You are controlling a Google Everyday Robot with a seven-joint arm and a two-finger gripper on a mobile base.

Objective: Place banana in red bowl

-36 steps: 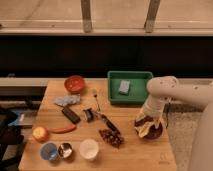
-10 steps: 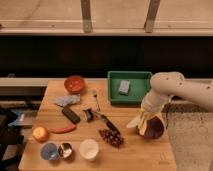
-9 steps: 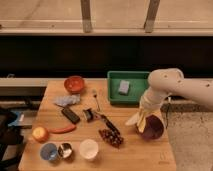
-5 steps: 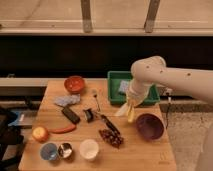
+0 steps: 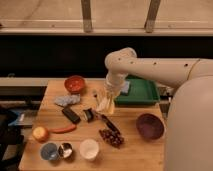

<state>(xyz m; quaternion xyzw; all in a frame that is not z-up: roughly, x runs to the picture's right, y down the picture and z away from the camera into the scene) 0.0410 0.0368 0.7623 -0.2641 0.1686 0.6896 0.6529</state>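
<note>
Banana hangs from the hand, which is clamped shut on its upper end. It's above the middle of the desk, just beside the green tray.

By the look of it, it's light and soft, prob. a toy, w/ floppy peel ends splayed at the bottom. Expect it to sag and swing, so don't count on the low end tracking the hand. The top-end hold looks OK for a carry. More squeeze isn't needed, but a jerk could slip it out sideways. Let go low, so the loose ends don't catch a rim and flip it out.

The red bowl sits at the far corner of the desk, on the side away from the tray and well apart from the hand. It's small and shallow, so the banana may end up lying across the rim rather than inside. Aim for the centre.

On the way there:
- A thin utensil, maybe a fork, lies near the banana.
- A grey crumpled cloth lies just in front of the bowl.

Both are low; keep the dangling end above them.

Off the path, nearer the front edge:
- black block
- dark grapes
- chili and orange fruit
- white cup
- blue bowl
- purple bowl, bigger than the red one; don't mix them up
</note>
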